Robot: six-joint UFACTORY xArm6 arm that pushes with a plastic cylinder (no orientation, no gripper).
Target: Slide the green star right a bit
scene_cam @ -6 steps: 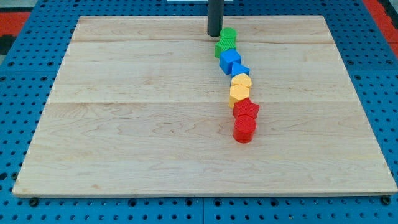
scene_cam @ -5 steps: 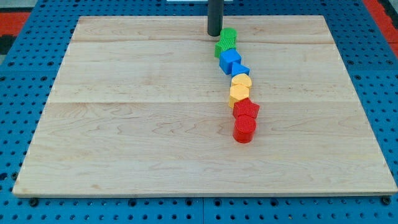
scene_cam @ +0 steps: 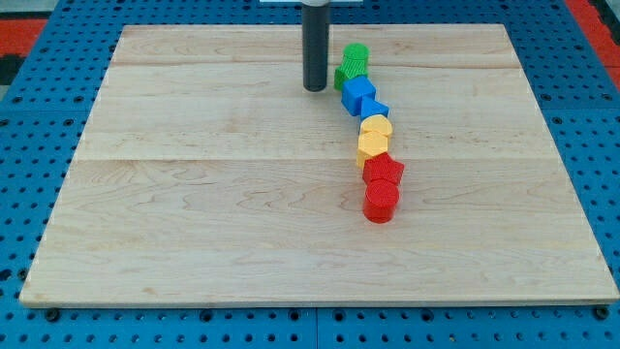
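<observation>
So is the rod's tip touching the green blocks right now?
No, my tip sits on the board just to the view's left of the green blocks, with a sliver of wood showing between.

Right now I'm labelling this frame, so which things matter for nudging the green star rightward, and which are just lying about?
Job:
my tip, just left of the green blocks
green star

Lying about:
green block
blue blocks
yellow blocks
red blocks

Bright, even overhead light, faint short shadows, sharp focus, no glare or blur.
</observation>
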